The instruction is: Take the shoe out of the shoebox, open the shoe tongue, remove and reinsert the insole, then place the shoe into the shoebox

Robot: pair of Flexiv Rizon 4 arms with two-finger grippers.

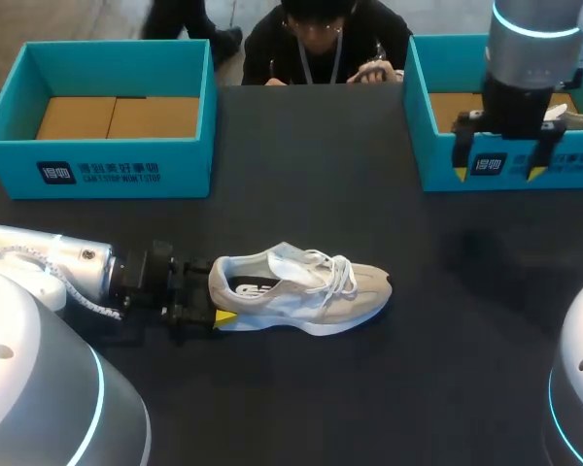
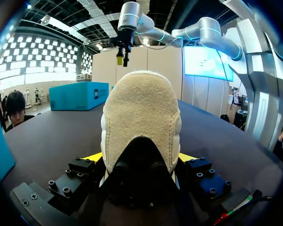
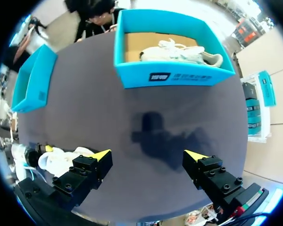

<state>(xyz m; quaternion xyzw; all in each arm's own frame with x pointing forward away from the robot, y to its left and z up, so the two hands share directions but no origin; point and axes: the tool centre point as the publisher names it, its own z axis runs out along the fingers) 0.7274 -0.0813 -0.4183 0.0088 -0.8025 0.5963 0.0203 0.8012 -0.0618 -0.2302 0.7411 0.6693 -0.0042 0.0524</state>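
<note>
Head view: left arm (image 1: 68, 267) has its jaws clamped on the white sneaker (image 1: 301, 288) heel, right arm (image 1: 530, 58) jaws apart by the right-hand shoebox (image 1: 437, 165).

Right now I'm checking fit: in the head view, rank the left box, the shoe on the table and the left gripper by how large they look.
1. left box, clearly the largest.
2. shoe.
3. left gripper, the smallest, with its tips partly hidden by the heel.

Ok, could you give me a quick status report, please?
Left gripper shut on shoe heel, on table. Right gripper open, empty, near right shoebox. Nothing blocking.
</note>
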